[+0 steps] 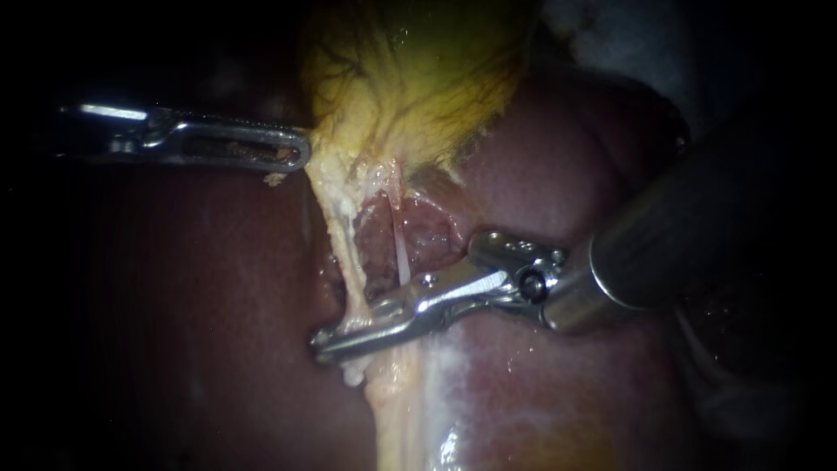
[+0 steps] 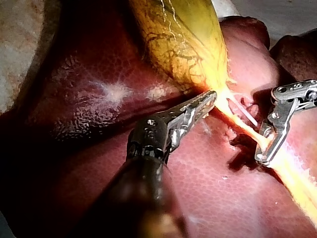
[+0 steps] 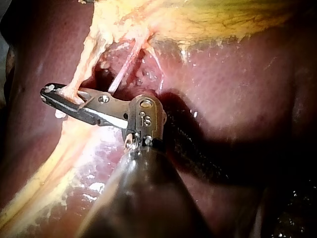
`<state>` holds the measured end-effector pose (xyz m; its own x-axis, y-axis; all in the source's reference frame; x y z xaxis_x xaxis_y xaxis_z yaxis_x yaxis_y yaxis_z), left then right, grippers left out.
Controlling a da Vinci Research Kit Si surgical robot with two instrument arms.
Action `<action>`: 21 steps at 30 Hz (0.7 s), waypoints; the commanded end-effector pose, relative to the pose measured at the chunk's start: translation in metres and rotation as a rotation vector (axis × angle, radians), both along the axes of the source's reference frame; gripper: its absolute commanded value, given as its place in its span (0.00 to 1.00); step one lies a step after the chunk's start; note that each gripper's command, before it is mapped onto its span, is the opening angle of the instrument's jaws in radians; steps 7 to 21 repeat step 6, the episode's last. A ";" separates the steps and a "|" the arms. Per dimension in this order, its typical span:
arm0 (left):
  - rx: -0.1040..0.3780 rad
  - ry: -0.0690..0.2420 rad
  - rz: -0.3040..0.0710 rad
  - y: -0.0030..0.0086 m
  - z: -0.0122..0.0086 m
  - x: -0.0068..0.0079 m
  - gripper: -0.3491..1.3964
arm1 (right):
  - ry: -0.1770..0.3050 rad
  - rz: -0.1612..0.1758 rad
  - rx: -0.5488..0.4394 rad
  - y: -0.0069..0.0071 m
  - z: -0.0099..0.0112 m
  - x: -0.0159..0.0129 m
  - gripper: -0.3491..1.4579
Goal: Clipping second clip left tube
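Note:
The yellow gallbladder (image 1: 410,78) hangs over the dark red liver (image 1: 200,288). Two strands run down from its neck: the pale, thicker left tube (image 1: 344,253) and the thin white right tube (image 1: 401,253). My right instrument (image 1: 323,343) lies across the left tube low down, its long jaws shut on it; the right wrist view shows that tube (image 3: 84,64) entering the jaws near the tip (image 3: 47,91). My left instrument (image 1: 301,153) has its jaws shut on the gallbladder's neck, as its wrist view (image 2: 212,96) also shows. I cannot make out a clip.
A raw, reddish opened patch (image 1: 418,231) lies between the two tubes. Pale yellow fatty tissue (image 1: 401,410) runs down below the right instrument's jaws. The right instrument's dark shaft (image 1: 697,227) fills the right side of the endoscope view.

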<state>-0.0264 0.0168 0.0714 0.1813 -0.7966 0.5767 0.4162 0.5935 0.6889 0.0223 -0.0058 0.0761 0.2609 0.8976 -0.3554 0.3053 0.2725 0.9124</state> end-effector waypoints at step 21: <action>0.000 0.001 -0.001 0.0000 0.0000 0.0000 0.00 | 0.000 -0.001 0.000 0.0000 0.0000 -0.0001 0.00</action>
